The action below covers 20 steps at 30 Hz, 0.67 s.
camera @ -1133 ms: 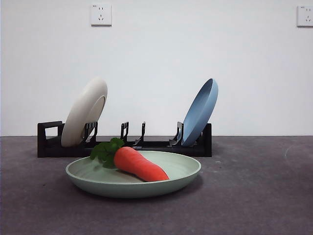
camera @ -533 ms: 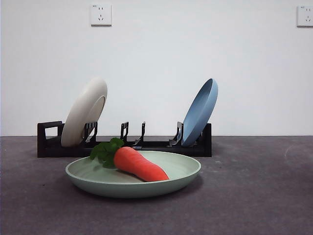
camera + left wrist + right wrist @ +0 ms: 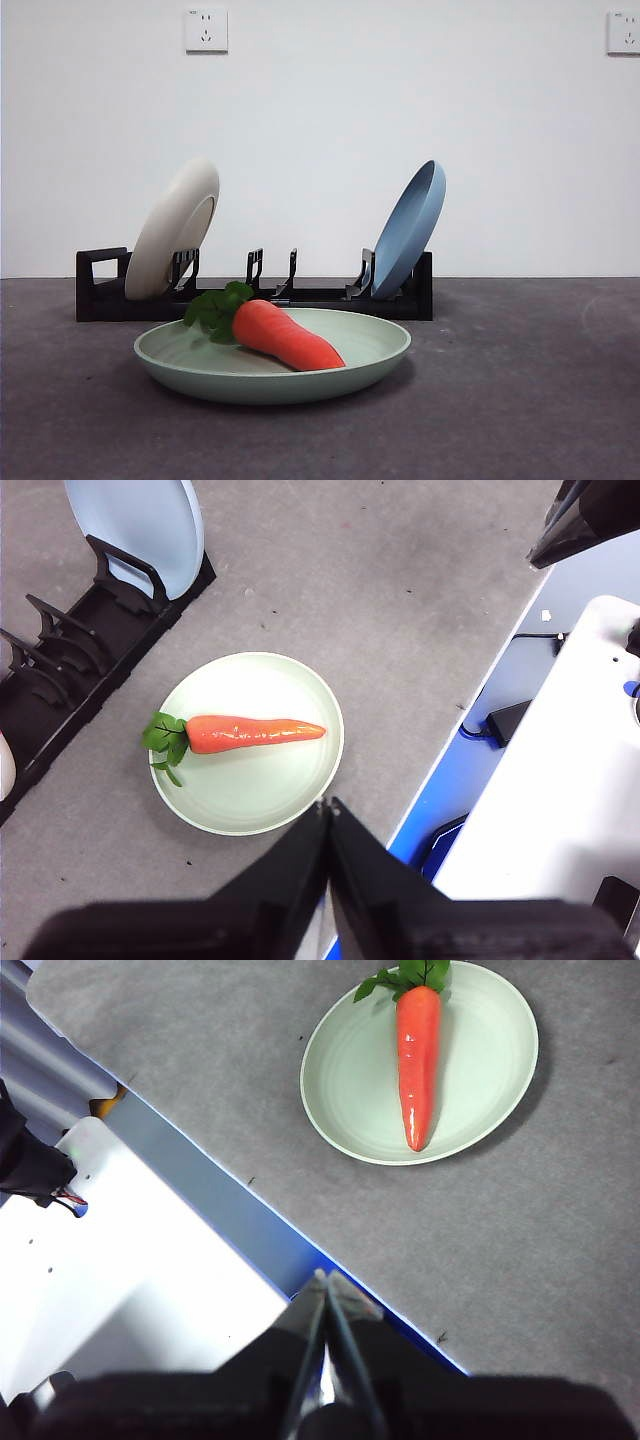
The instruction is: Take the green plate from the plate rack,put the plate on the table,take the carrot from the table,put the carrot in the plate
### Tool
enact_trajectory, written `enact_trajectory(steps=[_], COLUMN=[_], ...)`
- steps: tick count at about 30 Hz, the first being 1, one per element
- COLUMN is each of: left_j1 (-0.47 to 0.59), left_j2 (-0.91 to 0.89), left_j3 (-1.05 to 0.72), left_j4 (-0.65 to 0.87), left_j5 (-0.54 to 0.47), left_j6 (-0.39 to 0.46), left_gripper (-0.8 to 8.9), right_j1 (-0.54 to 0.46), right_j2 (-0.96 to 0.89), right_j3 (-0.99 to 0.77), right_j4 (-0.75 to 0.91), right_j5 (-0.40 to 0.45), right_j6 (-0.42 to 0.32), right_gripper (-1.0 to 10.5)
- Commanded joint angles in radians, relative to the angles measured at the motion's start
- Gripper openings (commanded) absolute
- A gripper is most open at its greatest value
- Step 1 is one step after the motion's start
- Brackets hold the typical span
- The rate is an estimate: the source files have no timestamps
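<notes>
Orange and smooth, the carrot (image 3: 288, 338) lies flat in the green plate (image 3: 372, 358). Its green leaves (image 3: 215, 308) point toward the rack (image 3: 100, 288) and its tip points away from it. The plate sits on the grey table (image 3: 520, 400), just in front of the rack. A cream plate (image 3: 172, 230) leans in the rack at the handle end. A blue plate (image 3: 410, 228) leans at the other end. The prongs between them hold nothing.

Both arms are pulled back, high above the table's near edge. The left gripper (image 3: 328, 805) has its jaws pressed together and holds nothing. The right gripper (image 3: 325, 1277) is closed the same way, with nothing in it. Two wall sockets (image 3: 206, 30) show on the white wall.
</notes>
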Motion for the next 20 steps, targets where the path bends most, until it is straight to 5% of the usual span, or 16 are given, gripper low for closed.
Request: enact_trajectory(steps=[1, 7, 11, 20], left_j1=[-0.002, 0.079, 0.261, 0.735], left_j2=[-0.002, -0.03, -0.07, -0.247], left_j3=[-0.002, -0.003, -0.014, -0.211], left_j4=[0.002, 0.15, 0.379, 0.78], left_j5=[0.001, -0.092, -0.045, 0.136], left_j6=[-0.006, 0.098, 0.22, 0.225], left_gripper=[-0.03, -0.03, -0.03, -0.03], right_j1=[0.002, 0.002, 0.002, 0.002], right_j2=[-0.001, -0.001, -0.001, -0.001], right_j3=[-0.001, -0.001, -0.001, -0.001], right_j4=[0.004, 0.004, 0.004, 0.004], right_j5=[0.003, 0.003, 0.003, 0.003], right_j6=[-0.008, -0.008, -0.008, -0.008], right_gripper=[0.0, 0.0, 0.0, 0.0])
